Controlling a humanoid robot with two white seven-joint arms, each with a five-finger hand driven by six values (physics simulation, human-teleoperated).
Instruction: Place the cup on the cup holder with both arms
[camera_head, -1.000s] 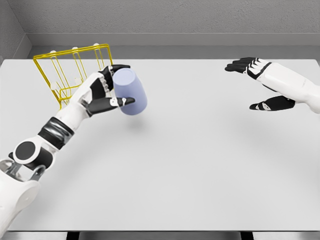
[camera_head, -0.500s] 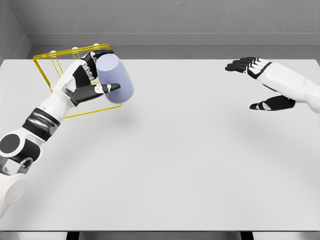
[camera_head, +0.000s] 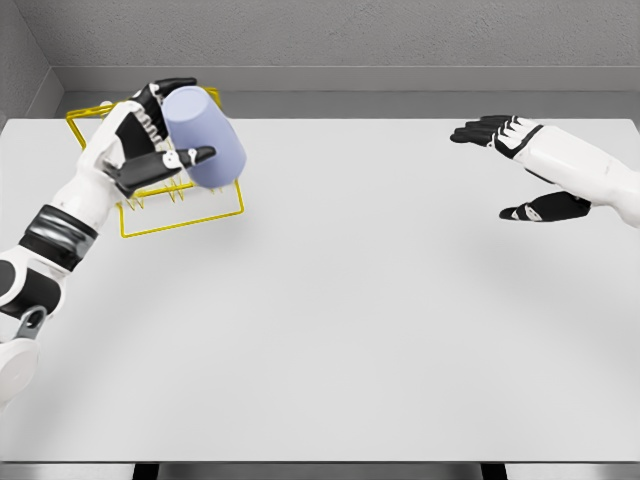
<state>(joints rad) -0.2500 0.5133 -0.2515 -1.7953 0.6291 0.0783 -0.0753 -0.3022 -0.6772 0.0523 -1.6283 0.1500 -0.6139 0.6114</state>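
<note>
A pale lavender cup is tilted in the air at the upper left, with my left hand shut on it. The cup hangs in front of the yellow wire cup holder, whose upper frame and pegs are partly hidden behind the hand and cup. My right hand hovers over the table's far right, open, fingers spread, holding nothing.
The white table fills most of the view, its front edge near the bottom. A grey wall runs behind the holder along the table's far edge.
My left hand has carried the cup up and to the left, from mid-table beside the holder to in front of its top. The right hand has stayed still.
</note>
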